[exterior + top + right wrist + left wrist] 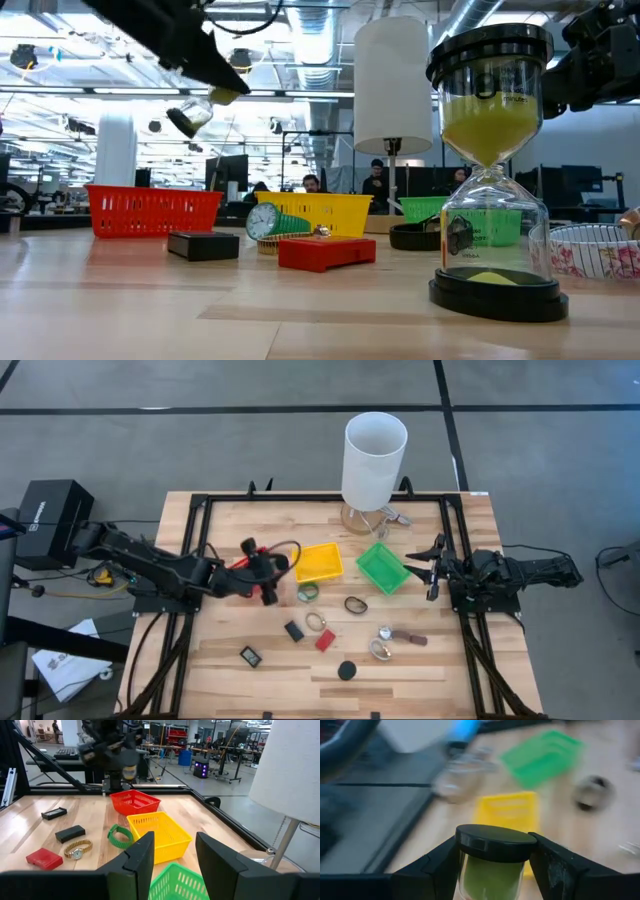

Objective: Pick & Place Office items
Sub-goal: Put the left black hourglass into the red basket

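My left gripper [262, 572] hangs over the red basket [132, 800] and is shut on a small hourglass [492, 870] with black caps and yellow-green sand. In the low view this hourglass [192, 116] is in the air, tilted. My right gripper [432, 566] waits open just beyond the green basket [383, 567], at the table's right. Small items lie flat on the wood: a black rectangle [293, 630], a red rectangle [325, 640], a wristwatch [316, 622], a green band [308, 593], a dark ring [356, 603] and silvery pieces [382, 650]. A second hourglass [490, 170] stands upright on its base. My left gripper pinches the small hourglass between its two fingers [555, 870] at one black end cap [495, 842]. The glass bulb with the sand reaches back between them. The hourglass is lifted clear of the table, above the red basket, and sits tilted.
The yellow basket [320, 561] sits between the red and green ones. A tall white cylinder on a stand [375, 455] rises at the far edge. A small black box [250, 655] lies near the near edge. People show far behind the table in the low view.
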{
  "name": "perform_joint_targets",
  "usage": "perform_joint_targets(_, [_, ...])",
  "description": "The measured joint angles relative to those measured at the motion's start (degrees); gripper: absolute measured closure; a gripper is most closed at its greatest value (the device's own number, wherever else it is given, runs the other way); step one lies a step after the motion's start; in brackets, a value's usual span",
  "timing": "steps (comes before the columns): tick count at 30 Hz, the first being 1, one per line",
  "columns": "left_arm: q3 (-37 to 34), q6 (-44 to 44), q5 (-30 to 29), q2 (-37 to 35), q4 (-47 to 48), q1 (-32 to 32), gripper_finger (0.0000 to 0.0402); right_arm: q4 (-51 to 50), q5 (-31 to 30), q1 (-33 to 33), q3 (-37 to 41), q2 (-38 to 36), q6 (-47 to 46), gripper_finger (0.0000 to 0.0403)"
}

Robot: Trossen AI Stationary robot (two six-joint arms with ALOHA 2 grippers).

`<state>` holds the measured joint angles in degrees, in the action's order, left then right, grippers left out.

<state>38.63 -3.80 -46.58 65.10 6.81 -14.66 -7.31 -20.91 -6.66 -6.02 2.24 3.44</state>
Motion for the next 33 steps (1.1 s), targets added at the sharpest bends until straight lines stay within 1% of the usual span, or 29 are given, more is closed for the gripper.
perform_joint_targets(2, [-3.8, -1.4, -2.6, -0.9, -7.1, 0.0, 0.0194, 0.0, 0.0, 0.0, 0.0, 0.0, 0.0, 0.0267])
perform_joint_targets(8, [-17.8, -3.5, -3.8, -1.5, -37.2, 0.3, 0.0196, -0.1, 0.0, 0.0, 0.0, 0.0, 0.0, 0.0267])
perform_joint_targets(9, [-19.8, -3.8, -4.2, -1.3, -41.1, 0.6, 0.0194, -0.1, 0.0, 0.0, 0.0, 0.0, 0.0, 0.0267])
perform_joint_targets(11, [-23.6, -4.2, -4.8, -1.3, -45.5, 1.4, 0.0191, -0.1, 0.0, 0.0, 0.0, 0.0, 0.0, 0.0267])
perform_joint_targets(13, [-26.5, -5.5, -6.2, -1.3, -48.1, 2.3, 0.0191, -0.1, 0.0, 0.0, 0.0, 0.0, 0.0, 0.0267])
perform_joint_targets(17, [-30.0, -8.7, -6.6, -1.2, -48.5, 4.6, 0.0198, 0.0, 0.0, 0.0, 0.0, 0.0, 0.0, 0.0267])
perform_joint_targets(20, [-31.6, -11.6, -6.6, -1.2, -48.7, 5.6, 0.0199, 0.0, 0.0, 0.0, 0.0, 0.0, 0.0, 0.0267])
perform_joint_targets(24, [-32.5, -12.1, -6.6, -1.2, -49.2, 5.7, 0.019, 0.0, 0.0, 0.0, 0.0, 0.0, 0.0, 0.0267])
perform_joint_targets(30, [-33.1, -16.3, -6.6, 3.4, -50.2, 5.8, 0.0198, 0.0, 0.0, 0.0, 0.0, 0.0, 0.1, 0.0267])
perform_joint_targets(33, [-33.1, -16.6, -6.5, 6.6, -54.8, 6.1, 0.0198, 0.0, 0.0, 0.0, 0.0, 0.0, 0.2, 0.0267])
